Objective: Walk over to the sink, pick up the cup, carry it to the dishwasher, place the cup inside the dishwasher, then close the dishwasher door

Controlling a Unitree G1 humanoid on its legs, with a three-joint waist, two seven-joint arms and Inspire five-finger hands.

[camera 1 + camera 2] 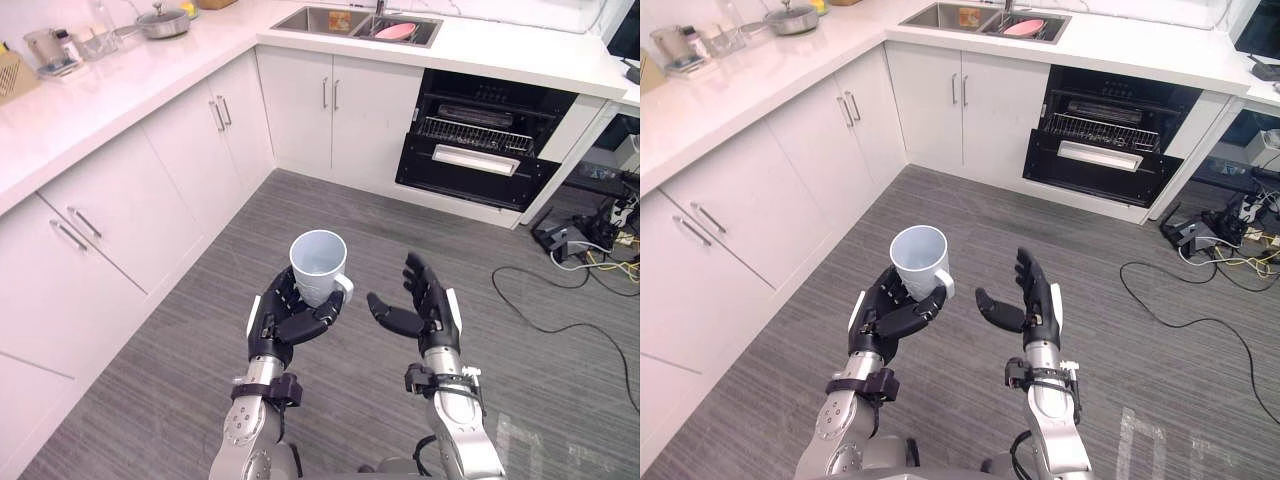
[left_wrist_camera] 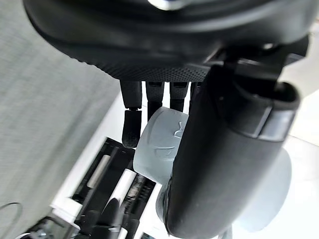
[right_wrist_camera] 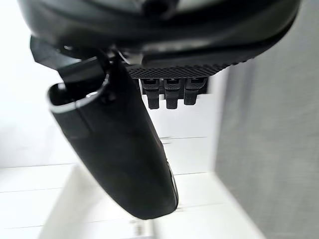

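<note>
- The left hand (image 1: 283, 322) is raised in front of the robot over the floor. Its fingers and thumb are curled round the lower part of the cup (image 1: 318, 265).
- The cup is pale, stands upright in that grip with its mouth up, and looks bare inside. Its handle points toward the other hand.
- In the left wrist view the thumb lies across the cup's wall (image 2: 160, 144) and the fingers (image 2: 130, 127) wrap the far side.
- The right hand (image 1: 428, 298) is held up just beside the cup without touching it. Its palm faces the cup, its fingers are spread and loosely straight, and it holds nothing.
- In the right wrist view its fingers (image 3: 172, 93) hang clear of everything, with the thumb stretched out beside them.
- A grey, wood-grained floor (image 1: 400, 225) runs from below the hands to the units ahead.
- White cabinets (image 1: 340, 105) with bar handles line the left side and the far corner.
- The dishwasher (image 1: 480, 140) is well apart from the hands, ahead and to the right. It stands open, with a wire rack (image 1: 475, 133) showing in its dark interior.
- The white table (image 1: 120, 90) tops the cabinets and carries a lidded pot (image 1: 163, 22) at the far left.
- The sink (image 1: 320, 20) is set into the table beyond the dishwasher's left side, and a pink dish (image 1: 397, 31) lies in its right basin.
</note>
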